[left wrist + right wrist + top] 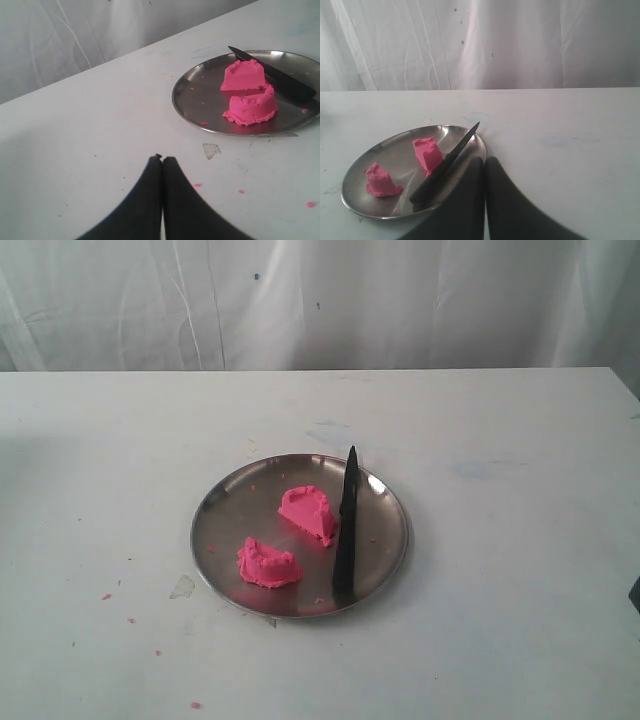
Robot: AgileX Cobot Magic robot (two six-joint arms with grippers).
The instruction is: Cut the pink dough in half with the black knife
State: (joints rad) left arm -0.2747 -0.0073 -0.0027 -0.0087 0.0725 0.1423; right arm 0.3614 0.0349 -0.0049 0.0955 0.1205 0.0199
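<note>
The pink dough lies in two separate lumps on a round steel plate (220, 505): one lump (309, 513) near the plate's middle, the other (268, 564) toward its front left. The black knife (346, 528) rests on the plate's right side, tip pointing away, touching the middle lump. Only a dark bit of my right gripper shows in the exterior view, at the right edge. My left gripper (162, 159) is shut and empty, over bare table short of the plate (195, 95). My right gripper (484, 160) is shut and empty, off to the right of the plate.
Tiny pink crumbs (106, 596) dot the white table left of and in front of the plate. A small torn scrap (182, 587) lies by the plate's left front rim. A white curtain (320, 300) hangs behind the table.
</note>
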